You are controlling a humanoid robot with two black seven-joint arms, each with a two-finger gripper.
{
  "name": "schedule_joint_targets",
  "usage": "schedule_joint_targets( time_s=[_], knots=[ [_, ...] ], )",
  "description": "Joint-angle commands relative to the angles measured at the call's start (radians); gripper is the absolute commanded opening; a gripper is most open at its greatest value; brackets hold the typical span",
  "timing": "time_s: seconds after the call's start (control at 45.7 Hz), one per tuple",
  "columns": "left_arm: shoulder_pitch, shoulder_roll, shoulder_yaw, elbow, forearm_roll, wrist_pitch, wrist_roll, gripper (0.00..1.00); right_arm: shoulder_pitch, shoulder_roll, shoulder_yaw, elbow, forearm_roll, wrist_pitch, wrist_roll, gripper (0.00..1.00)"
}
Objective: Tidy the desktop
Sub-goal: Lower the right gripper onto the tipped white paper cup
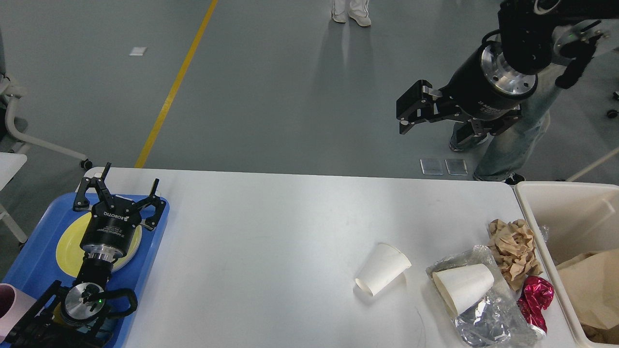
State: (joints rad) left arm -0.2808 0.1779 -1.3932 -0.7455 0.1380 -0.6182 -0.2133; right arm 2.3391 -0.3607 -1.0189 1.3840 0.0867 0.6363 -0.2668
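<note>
Left arm comes in at bottom-left, running up and away from the camera, silver wrist joint low in the view. Left gripper (pixel 116 186) points away, both fingers spread wide apart, nothing between them. Right arm enters from top-right corner, raised high, silver flange at the wrist, forearm angled down-left. Right gripper (pixel 411 108) points left, seen side-on and dark; one finger block is clear, second finger hard to separate, but it's spread. Nothing seen in it. Arms well apart.
</note>
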Motion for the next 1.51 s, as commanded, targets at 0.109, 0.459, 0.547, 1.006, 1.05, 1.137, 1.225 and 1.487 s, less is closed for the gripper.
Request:
schedule_joint_targets(
  time_s=[0.109,0.459,0.547,1.006,1.05,1.137,1.225,1.487],
  knots=[
    [0.0,0.0,-0.001,0.0,0.0,0.0,0.002,0.96,-0.006,-0.046,-0.046,-0.005,-0.005,-0.003,-0.003,1.0],
    [0.0,0.0,0.0,0.0,0.0,0.0,0.0,0.96,-0.047,0.052,-0.043,0.079,-0.005,-0.009,-0.074,0.98],
    [0.0,0.0,0.0,0.0,0.0,0.0,0.0,0.96,-0.072,0.081,-0.037,0.131,-0.001,-0.02,-0.075,0.99],
    [0.0,0.0,0.0,0.0,0.0,0.0,0.0,0.96,0.008,0.146,-0.043,0.317,0.146,-0.227,-0.072,0.98],
    [0.0,0.0,0.0,0.0,0.0,0.0,0.0,0.96,-0.003,0.149,-0.041,0.317,0.189,-0.263,-0.072,0.98],
    [0.0,0.0,0.0,0.0,0.0,0.0,0.0,0.96,-0.067,0.152,-0.037,0.306,0.258,-0.313,-0.074,0.98],
    [0.0,0.0,0.0,0.0,0.0,0.0,0.0,0.96,-0.142,0.172,-0.026,0.293,0.283,-0.362,-0.074,0.98],
    [0.0,0.0,0.0,0.0,0.0,0.0,0.0,0.96,-0.46,0.204,0.103,0.167,0.346,-0.53,-0.075,0.98]
  ],
)
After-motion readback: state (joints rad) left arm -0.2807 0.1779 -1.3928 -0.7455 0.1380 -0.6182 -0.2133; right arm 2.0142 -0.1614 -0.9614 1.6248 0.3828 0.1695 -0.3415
